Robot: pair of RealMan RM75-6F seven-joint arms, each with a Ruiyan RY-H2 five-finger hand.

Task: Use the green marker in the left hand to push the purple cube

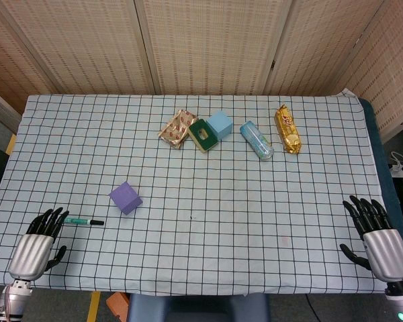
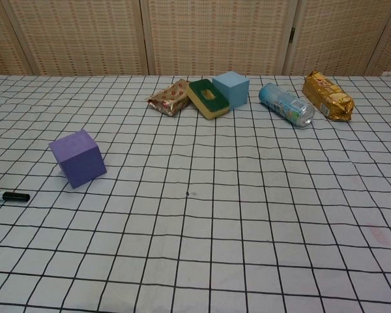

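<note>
The purple cube (image 1: 126, 198) (image 2: 77, 157) sits on the checked tablecloth, left of centre. The green marker (image 1: 84, 221) (image 2: 6, 195) lies flat on the cloth to the cube's left, its black cap pointing right. My left hand (image 1: 39, 243) is held above the table's near left corner with fingers spread; its fingertips are beside the marker's left end and hold nothing. At the near right corner my right hand (image 1: 377, 236) is open and empty. Neither hand appears in the chest view.
Along the far side lie a brown snack packet (image 1: 176, 128), a green-and-yellow sponge (image 1: 203, 135), a light blue cube (image 1: 221, 124), a blue-green bottle on its side (image 1: 256, 139) and a gold packet (image 1: 288, 129). The table's front edge (image 1: 188, 292) runs near both hands.
</note>
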